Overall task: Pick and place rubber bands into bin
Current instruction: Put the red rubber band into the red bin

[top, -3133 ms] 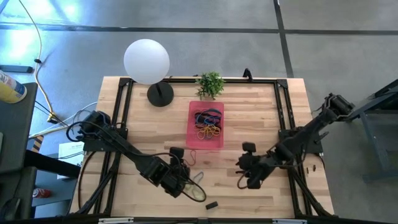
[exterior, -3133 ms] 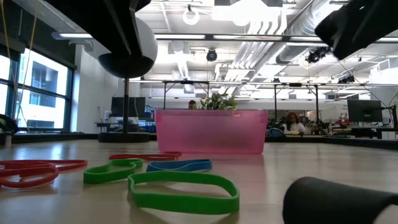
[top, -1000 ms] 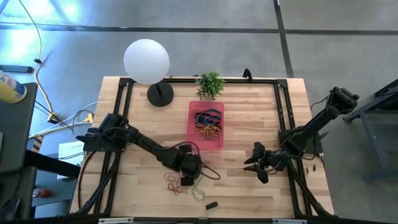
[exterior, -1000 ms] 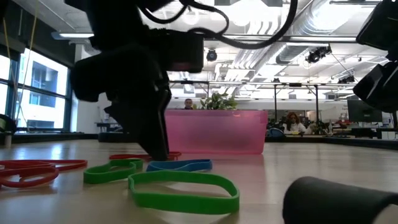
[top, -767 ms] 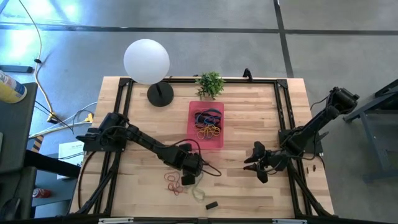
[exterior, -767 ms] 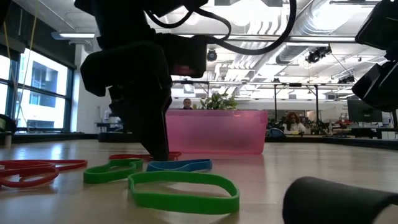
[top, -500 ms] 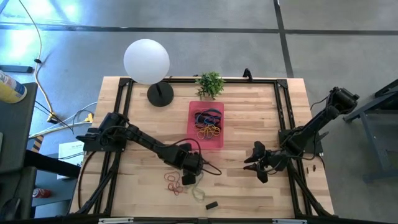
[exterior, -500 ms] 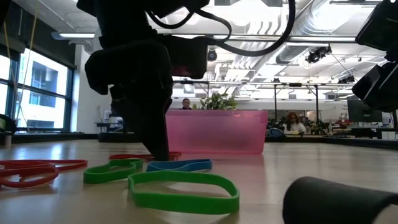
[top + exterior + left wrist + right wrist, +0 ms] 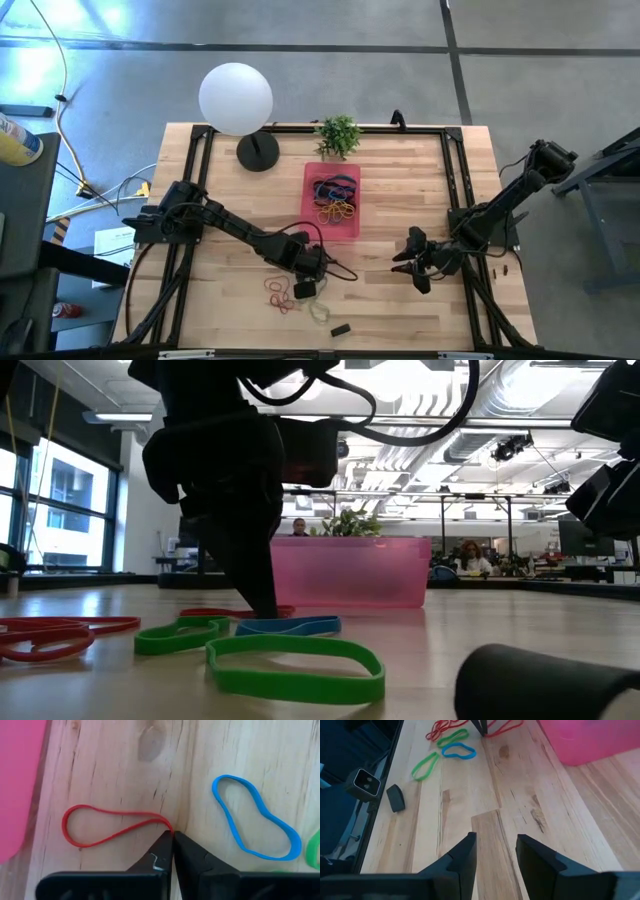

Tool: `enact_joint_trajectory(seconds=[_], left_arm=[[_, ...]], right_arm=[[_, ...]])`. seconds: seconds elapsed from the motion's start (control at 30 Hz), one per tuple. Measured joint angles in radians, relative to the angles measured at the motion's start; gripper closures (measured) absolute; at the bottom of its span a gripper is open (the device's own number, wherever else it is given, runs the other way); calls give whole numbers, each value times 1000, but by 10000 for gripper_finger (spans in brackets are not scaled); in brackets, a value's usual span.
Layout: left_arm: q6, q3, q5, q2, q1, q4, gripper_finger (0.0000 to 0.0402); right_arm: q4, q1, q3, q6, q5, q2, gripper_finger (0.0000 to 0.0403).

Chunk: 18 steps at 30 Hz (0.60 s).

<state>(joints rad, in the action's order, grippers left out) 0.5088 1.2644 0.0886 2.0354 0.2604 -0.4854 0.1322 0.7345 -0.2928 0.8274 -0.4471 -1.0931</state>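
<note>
— So where is the left hand (image 9: 172,836) now?
— Down on the counter (image 9: 400,180), just in front of the pink bin (image 9: 331,203). Its fingers are pinched together on one end of a thin red band (image 9: 107,825).
— And the other loose bands?
— A blue band (image 9: 256,817) lies beside the red one, apart from it. Nearer the counter's front edge are green bands (image 9: 295,668) and more red ones (image 9: 60,635). The bin already holds a tangle of bands (image 9: 334,197).
— What about the right hand (image 9: 496,851)?
— It hovers above bare wood to the right of the bin, fingers partly spread, holding nothing.
</note>
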Motion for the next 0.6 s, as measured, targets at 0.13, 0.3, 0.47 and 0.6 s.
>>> enact_joint_trajectory(seconds=[0.13,0.3,0.47,0.6], left_arm=[[6,0,-1,0,0,0,395],[-2,29,0,-3,1,-24,399],[-47,106,-20,8,4,-106,401],[-76,151,-17,6,8,-143,401]], right_arm=[[0,0,0,1,0,0,274],[-5,0,0,1,-2,0,274],[-30,0,0,3,-15,0,274],[-43,0,0,2,-15,0,274]])
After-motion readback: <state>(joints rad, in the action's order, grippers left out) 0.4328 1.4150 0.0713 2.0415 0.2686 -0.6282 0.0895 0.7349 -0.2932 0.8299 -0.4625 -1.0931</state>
